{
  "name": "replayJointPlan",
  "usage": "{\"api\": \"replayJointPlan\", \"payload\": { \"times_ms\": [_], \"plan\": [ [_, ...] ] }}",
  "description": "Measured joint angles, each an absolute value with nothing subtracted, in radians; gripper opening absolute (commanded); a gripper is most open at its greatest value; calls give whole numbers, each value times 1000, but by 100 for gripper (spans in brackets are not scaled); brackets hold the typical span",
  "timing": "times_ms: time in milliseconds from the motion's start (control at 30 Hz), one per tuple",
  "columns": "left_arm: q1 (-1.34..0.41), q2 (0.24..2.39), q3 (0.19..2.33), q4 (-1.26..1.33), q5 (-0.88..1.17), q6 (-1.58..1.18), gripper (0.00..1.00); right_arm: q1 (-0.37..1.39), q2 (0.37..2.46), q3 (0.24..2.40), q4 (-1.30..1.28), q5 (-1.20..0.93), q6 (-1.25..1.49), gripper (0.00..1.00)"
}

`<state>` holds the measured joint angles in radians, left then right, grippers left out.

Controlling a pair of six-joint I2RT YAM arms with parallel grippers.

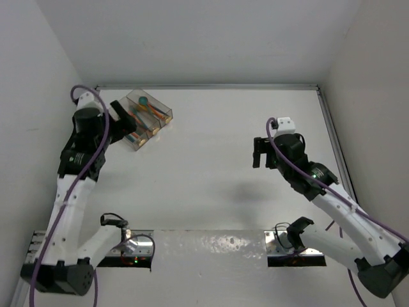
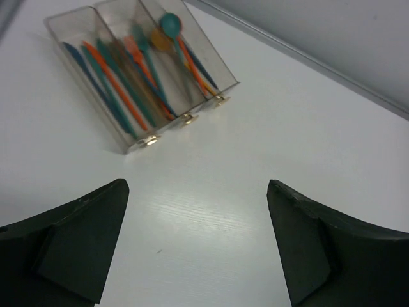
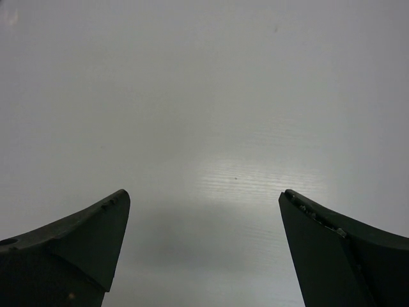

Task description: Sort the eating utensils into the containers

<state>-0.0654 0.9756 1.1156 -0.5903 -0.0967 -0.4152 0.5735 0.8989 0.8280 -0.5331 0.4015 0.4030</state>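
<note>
The clear three-compartment tray sits at the far left of the table, and the utensils lie inside it. In the left wrist view the tray holds blue, teal and orange pieces in its left slot, an orange fork with teal ones in the middle, and a teal spoon over orange and blue ones on the right. My left gripper is open and empty, just short of the tray's near end. My right gripper is open and empty over bare table at mid-right. No loose utensil shows.
White walls close in the table on the left, back and right. A metal strip runs along the right edge and another along the back. Two metal base plates sit at the near edge.
</note>
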Motion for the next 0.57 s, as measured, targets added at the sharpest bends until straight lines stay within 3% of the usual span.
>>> {"api": "replayJointPlan", "payload": {
  "times_ms": [233, 567],
  "plan": [
    [-59, 750, 1031, -724, -236, -385, 91, 574, 716, 744, -559, 533, 452, 99],
    [-59, 765, 926, -772, -286, -390, 92, 574, 635, 697, -585, 606, 480, 99]
  ]
}}
